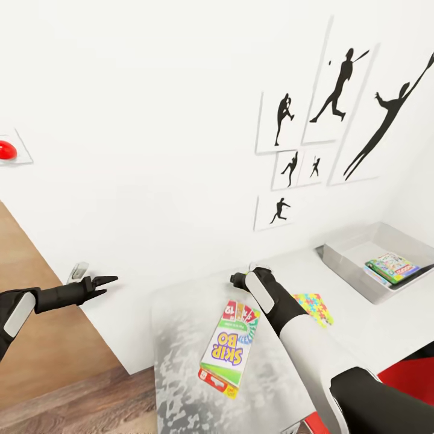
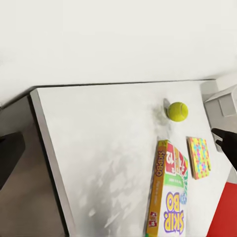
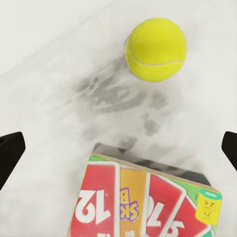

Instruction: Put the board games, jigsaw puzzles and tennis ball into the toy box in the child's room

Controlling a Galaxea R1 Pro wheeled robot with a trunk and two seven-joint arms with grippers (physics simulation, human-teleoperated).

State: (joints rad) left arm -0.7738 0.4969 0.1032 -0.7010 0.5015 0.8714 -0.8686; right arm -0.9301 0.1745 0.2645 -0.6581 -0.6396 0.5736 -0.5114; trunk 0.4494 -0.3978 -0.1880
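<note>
A yellow tennis ball lies on the white table, straight beyond my open right gripper, whose fingers stand wide apart above the table. In the head view the right gripper covers the ball. A Skip-Bo board game box lies just nearer than the ball, and a colourful jigsaw puzzle lies beside it. The grey toy box at the table's far right holds one green game box. My left gripper hangs open off the table's left edge, holding nothing.
A white wall with black sports silhouettes rises right behind the table. A red round thing hangs on the wall at left. Wooden floor lies left of the table, and something red sits low at right.
</note>
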